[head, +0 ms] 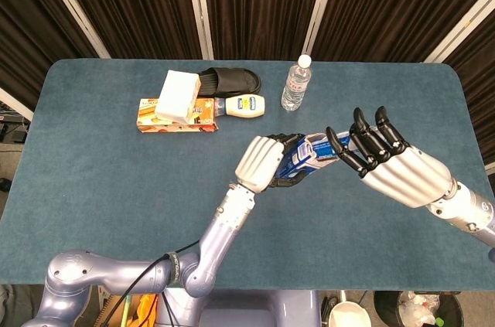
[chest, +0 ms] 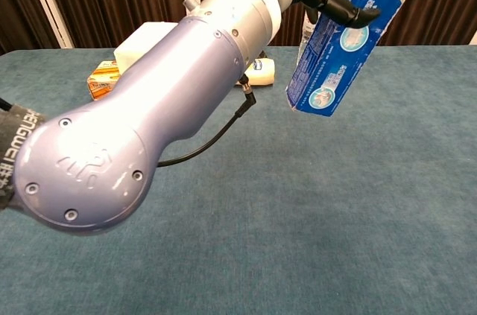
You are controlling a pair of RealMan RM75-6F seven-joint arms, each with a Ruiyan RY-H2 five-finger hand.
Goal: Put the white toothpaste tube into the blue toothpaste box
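My left hand (head: 263, 161) grips the blue toothpaste box (head: 314, 149) above the middle of the table, its dark fingers wrapped round the box's near half. In the chest view the box (chest: 337, 38) hangs tilted, lower end toward the camera, with the left fingers (chest: 337, 1) curled over it. My right hand (head: 396, 168) hovers just right of the box's far end, fingers spread and straight, its thumb tip close to the box; whether it touches cannot be told. The white toothpaste tube shows in the head view, sticking out of the box's open end under the right fingers.
At the back left lie an orange carton (head: 176, 114) with a white block (head: 179, 93) on it, a black slipper (head: 229, 80) and a small white-and-yellow bottle (head: 246, 104). A water bottle (head: 295, 84) stands behind the hands. The left arm (chest: 149, 144) fills much of the chest view.
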